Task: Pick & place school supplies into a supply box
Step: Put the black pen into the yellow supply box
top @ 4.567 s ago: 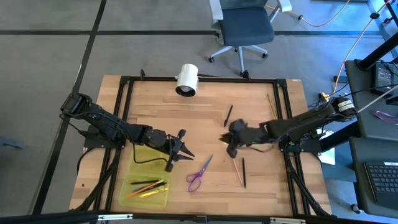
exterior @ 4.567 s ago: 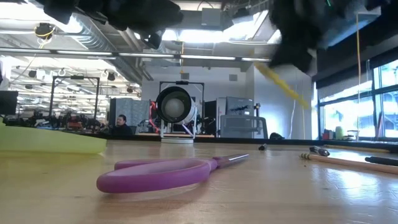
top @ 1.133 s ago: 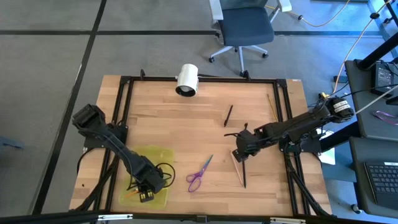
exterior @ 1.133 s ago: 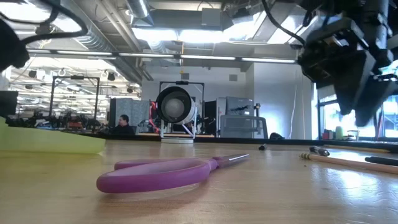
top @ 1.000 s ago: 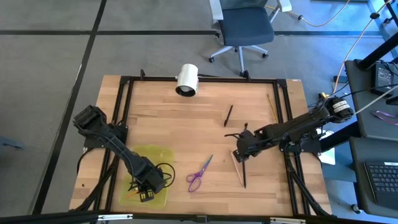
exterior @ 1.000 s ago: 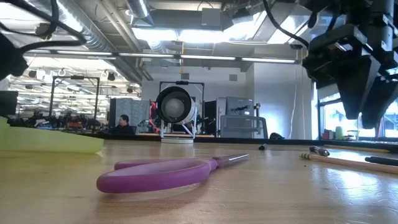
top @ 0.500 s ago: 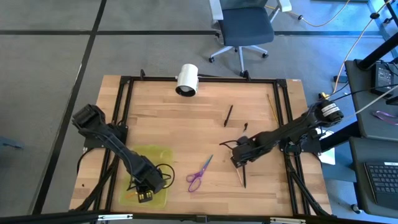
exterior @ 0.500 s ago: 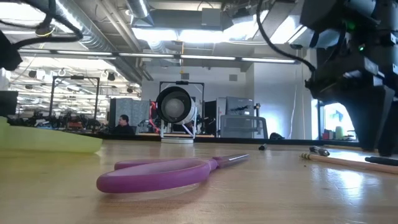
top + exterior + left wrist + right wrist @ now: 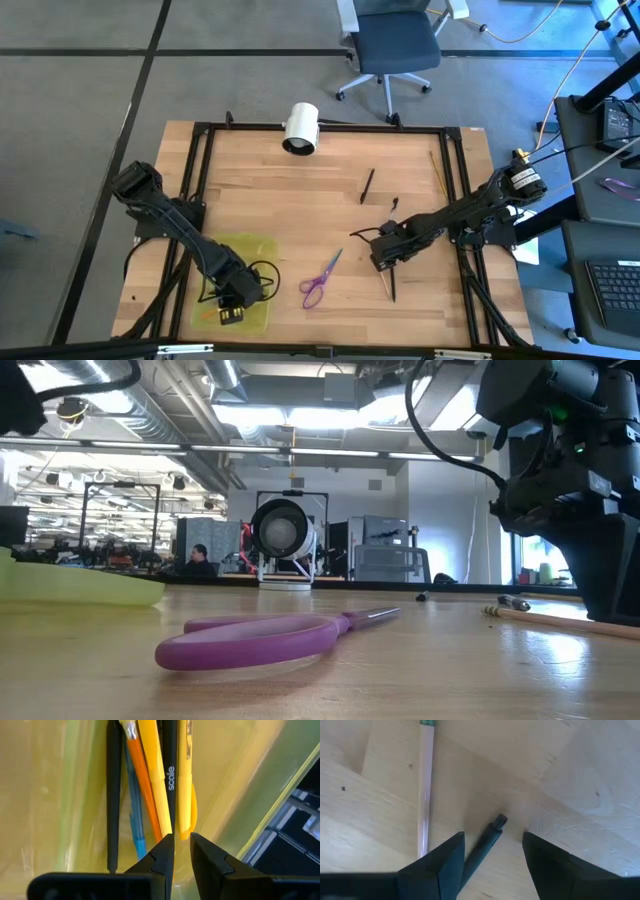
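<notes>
Two sets of fingers — left (image 9: pixel 181 851) barely parted over boxed pens (image 9: pixel 159 780), right (image 9: pixel 492 851) open astride a black pen (image 9: pixel 485 847).

You have open tabletop (image 9: pixel 270 205) mid-table, purple scissors (image 9: pixel 320 279) blocking the centre front, white cylinder (image 9: pixel 300 127) at the far edge.

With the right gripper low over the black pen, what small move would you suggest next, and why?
Probably close the right gripper on the black pen. Its open fingers straddle the pen, which lies on the table beside the wooden pencil, so a straight close should catch the pen alone. The left gripper is over the pens in the yellow case.
</notes>
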Motion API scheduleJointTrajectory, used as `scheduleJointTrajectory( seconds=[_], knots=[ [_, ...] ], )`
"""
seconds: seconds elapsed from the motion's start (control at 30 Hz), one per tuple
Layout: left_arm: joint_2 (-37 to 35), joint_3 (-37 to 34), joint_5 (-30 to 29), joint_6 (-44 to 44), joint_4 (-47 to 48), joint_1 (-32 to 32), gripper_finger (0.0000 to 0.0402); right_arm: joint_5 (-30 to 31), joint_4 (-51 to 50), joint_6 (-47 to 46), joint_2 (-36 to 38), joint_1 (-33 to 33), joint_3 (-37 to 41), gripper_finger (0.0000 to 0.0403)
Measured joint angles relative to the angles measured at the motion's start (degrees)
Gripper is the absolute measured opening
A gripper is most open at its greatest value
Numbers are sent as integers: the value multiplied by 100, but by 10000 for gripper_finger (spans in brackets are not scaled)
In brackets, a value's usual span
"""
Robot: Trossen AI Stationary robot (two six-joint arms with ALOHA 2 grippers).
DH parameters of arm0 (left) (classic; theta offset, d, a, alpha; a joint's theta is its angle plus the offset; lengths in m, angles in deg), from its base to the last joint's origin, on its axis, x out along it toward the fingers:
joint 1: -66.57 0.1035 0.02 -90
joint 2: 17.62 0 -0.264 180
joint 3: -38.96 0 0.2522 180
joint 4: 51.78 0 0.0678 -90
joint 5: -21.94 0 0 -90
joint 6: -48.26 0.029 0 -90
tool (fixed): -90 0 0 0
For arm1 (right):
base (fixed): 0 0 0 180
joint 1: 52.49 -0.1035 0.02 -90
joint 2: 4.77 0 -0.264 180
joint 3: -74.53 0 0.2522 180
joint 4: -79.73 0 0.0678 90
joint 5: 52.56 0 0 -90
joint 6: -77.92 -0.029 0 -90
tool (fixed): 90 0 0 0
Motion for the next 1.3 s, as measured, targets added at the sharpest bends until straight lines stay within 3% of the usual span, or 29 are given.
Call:
scheduleJointTrajectory(
  seconds=[0.17, 0.73, 1.0, 1.3],
  knots=[
    [-104, 0, -208, 1, -4, 5, 58, 14, -44, -8, -6, 0, 4, 183],
    [-105, 0, -365, 137, -7, 26, 58, 168, -514, 40, -21, -4, 7, 31],
    [-285, 0, -1062, 671, -120, 299, 54, 255, -634, 682, 57, -4, -134, 34],
    [-492, 0, -2402, 2334, -1189, 642, 56, 1421, -994, 2142, 115, -4, -1275, 29]
  ],
)
